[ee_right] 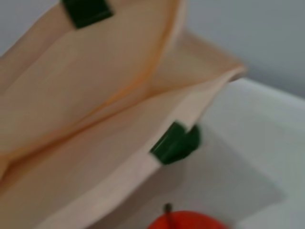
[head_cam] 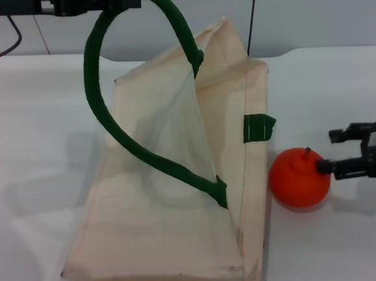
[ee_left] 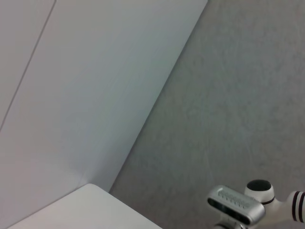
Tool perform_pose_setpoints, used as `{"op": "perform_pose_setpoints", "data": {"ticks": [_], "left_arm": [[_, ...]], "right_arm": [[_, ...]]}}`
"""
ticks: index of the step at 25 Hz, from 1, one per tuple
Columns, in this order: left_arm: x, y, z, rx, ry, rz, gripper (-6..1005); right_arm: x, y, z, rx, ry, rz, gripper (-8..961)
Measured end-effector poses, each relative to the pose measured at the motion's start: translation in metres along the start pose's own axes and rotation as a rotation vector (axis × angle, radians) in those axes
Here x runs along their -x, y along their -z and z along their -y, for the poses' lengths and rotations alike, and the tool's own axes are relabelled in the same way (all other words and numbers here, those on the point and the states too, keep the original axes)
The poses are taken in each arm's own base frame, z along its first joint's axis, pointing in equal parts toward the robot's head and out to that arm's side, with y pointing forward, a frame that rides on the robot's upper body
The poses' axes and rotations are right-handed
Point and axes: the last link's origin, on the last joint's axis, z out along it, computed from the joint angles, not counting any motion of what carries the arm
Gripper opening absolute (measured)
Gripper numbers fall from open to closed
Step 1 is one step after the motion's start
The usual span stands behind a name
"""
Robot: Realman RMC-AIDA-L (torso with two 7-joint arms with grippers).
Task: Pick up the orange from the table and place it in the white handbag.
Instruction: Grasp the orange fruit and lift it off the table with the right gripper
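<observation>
The orange [head_cam: 298, 178] sits on the white table [head_cam: 30, 127], just right of the white handbag [head_cam: 175, 219]. Its top and stem also show in the right wrist view [ee_right: 188, 220]. The handbag's near green handle [head_cam: 119, 133] is lifted high, pulling the bag's mouth open. My left gripper [head_cam: 108, 0] at the top edge is shut on that handle. My right gripper [head_cam: 327, 150] is open, right beside the orange on its right side, with one fingertip [head_cam: 323, 166] touching it. The bag's opening shows in the right wrist view [ee_right: 95, 95].
A green tab [head_cam: 258, 127] sticks out of the bag's right edge, near the orange; it also shows in the right wrist view [ee_right: 174, 143]. A dark cable [head_cam: 8, 44] lies at the back left. The left wrist view shows a wall, the floor, a table corner [ee_left: 71, 210] and a white robot part with a camera.
</observation>
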Motion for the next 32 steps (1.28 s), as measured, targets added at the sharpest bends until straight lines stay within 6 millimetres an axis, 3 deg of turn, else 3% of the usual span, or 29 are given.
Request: {"op": "perform_pose_setpoints", "data": {"ticks": [11, 19, 25, 32], "left_arm": [[0.0, -0.003, 0.0, 0.004, -0.001, -0.001, 128], [-0.001, -0.003, 0.0, 0.005, -0.003, -0.004, 129], [0.001, -0.001, 0.0, 0.0, -0.001, -0.013, 128], [0.001, 0.001, 0.001, -0.004, -0.001, -0.015, 129]], "right_arm": [[0.002, -0.038, -0.013, 0.054, 0.085, -0.112, 871], [0.002, -0.04, -0.01, 0.026, 0.141, -0.118, 869], [0.003, -0.037, -0.007, 0.015, 0.144, -0.11, 662], [0.01, -0.03, -0.003, -0.016, 0.164, -0.048, 543]]}}
